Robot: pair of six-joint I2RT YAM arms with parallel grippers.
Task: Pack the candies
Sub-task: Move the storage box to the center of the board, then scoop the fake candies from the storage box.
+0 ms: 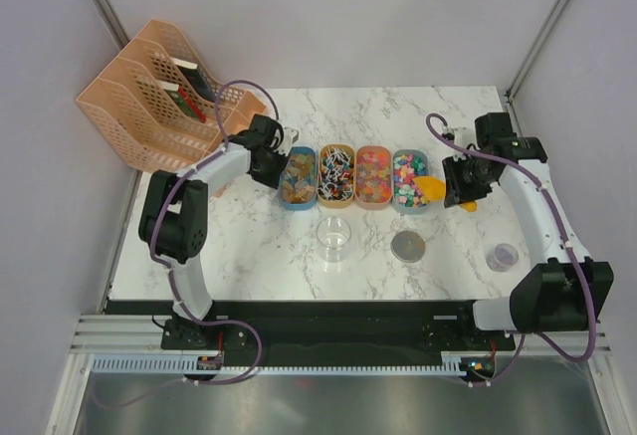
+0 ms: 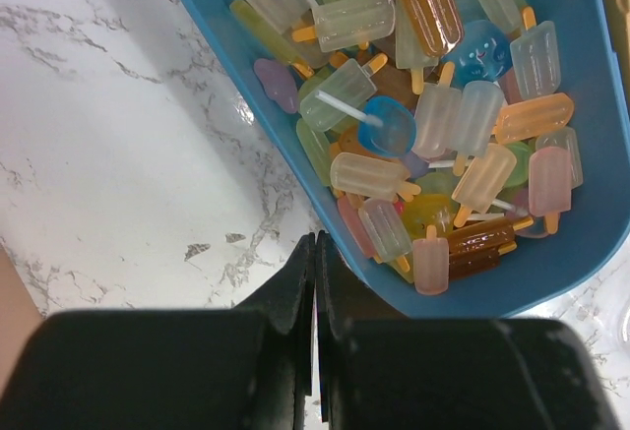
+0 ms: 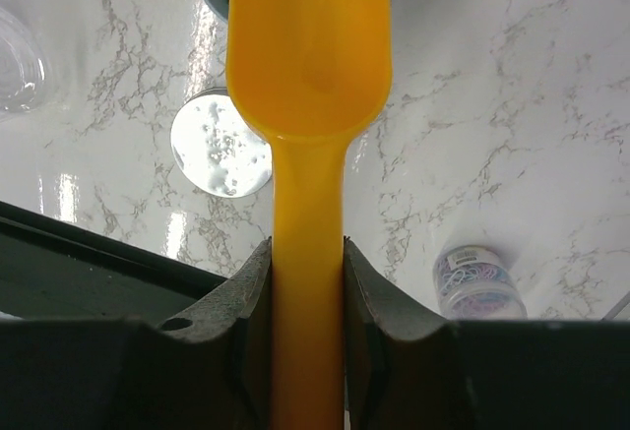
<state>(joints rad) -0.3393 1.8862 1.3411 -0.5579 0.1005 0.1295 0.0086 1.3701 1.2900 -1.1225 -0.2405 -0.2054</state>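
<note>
At the middle of the marble table (image 1: 249, 256), the candies (image 1: 353, 174) are held in four oval trays set side by side in one row. The left gripper (image 1: 279, 169) is seen fully closed on nothing, just beside the outer wall of the blue tray (image 1: 299, 206) at the row's left end. Whether it touches that wall cannot be told. In the left wrist view, lolly-shaped candies (image 2: 433, 115) lie inside that tray, just beyond the closed tips. The right gripper (image 1: 461, 194) is clamped on the handle of one yellow-orange scoop (image 1: 431, 189), whose bowl lies at the rightmost tray's right edge. In front of the row, one clear cup (image 1: 335, 239), one round lid (image 1: 408, 247) and one small jar (image 1: 504, 256) are seen, each standing apart.
</note>
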